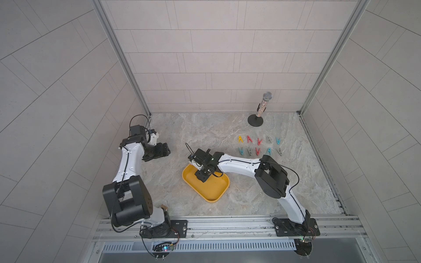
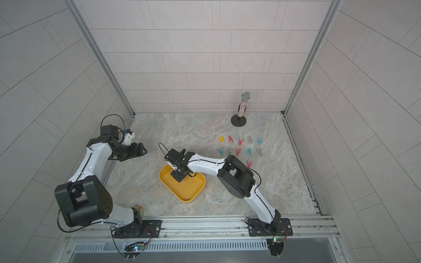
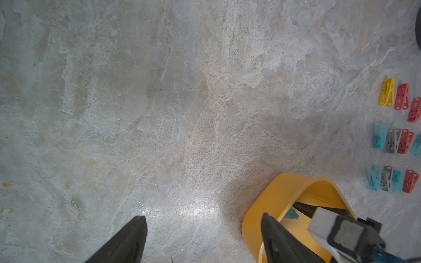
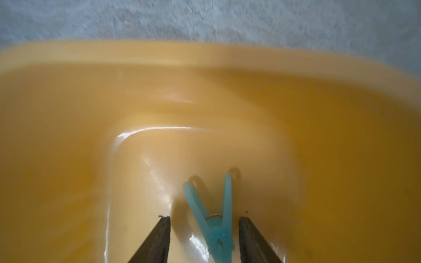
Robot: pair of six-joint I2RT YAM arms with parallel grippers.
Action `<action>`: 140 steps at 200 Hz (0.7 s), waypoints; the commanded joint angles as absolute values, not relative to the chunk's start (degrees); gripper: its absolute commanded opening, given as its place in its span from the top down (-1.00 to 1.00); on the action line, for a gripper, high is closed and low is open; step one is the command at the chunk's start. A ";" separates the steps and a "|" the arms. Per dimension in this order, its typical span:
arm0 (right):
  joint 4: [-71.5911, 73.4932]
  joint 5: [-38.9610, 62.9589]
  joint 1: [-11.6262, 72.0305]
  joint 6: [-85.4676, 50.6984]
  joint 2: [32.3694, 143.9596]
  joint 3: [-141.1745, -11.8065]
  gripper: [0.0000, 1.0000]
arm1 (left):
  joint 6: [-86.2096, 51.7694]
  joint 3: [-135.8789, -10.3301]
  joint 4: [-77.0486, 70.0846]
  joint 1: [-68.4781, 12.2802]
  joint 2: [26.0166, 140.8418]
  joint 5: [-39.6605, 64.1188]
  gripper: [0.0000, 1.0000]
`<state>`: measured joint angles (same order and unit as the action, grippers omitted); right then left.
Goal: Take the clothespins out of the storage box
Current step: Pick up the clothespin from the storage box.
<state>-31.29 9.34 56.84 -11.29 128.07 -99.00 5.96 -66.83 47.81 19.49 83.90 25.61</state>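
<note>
The yellow storage box [image 1: 214,200] [image 2: 189,200] lies mid-table. My right gripper [image 1: 203,176] [image 4: 205,218] reaches down into it. Its jaws are open, one on each side of a teal clothespin [image 4: 216,227] that lies on the box floor [image 4: 205,91], with a gap on both sides. Several more clothespins [image 1: 259,141] [image 3: 403,141], teal, red, grey and one yellow, lie in rows on the table to the right of the box. My left gripper [image 1: 168,151] [image 3: 202,216] hangs open and empty over the table at the left, away from the box.
A glittery microphone [image 1: 262,107] on a black round stand is at the back right. A red peg [image 2: 249,164] lies close to my right arm's elbow. Walls close in the table on three sides. Bare marble lies between the left gripper and the box.
</note>
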 commanded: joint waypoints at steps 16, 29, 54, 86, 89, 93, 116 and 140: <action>-34.74 8.04 56.71 -9.75 130.80 -100.95 -0.04 | 6.33 -66.18 48.16 19.51 84.08 26.38 -0.73; -34.98 8.46 56.69 -9.75 131.13 -101.19 0.04 | 6.41 -66.19 48.17 19.56 83.98 26.32 -0.73; -34.98 9.00 56.70 -10.33 130.32 -100.47 0.20 | 6.41 -66.18 48.13 19.54 83.85 26.22 -0.73; -33.96 9.25 56.69 -11.20 127.88 -98.67 0.39 | 6.33 -66.23 48.14 19.51 83.95 26.27 -0.73; -33.83 9.15 56.69 -11.32 127.55 -98.51 0.41 | 6.35 -66.19 48.14 19.51 83.99 26.28 -0.73; -33.63 9.11 56.69 -11.52 127.14 -98.29 0.45 | 6.33 -66.14 48.11 19.56 84.04 26.28 -0.73; -32.83 9.31 56.73 -12.29 124.49 -97.47 0.61 | 6.33 -66.09 48.16 19.51 84.12 26.25 -0.73; -32.53 10.34 56.72 -12.65 122.01 -97.27 0.75 | 6.33 -66.01 48.04 19.51 84.20 26.16 -0.73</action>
<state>-31.51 9.34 56.62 -11.86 126.61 -97.73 5.96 -66.83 47.83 19.49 83.90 25.74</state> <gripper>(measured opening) 0.224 0.864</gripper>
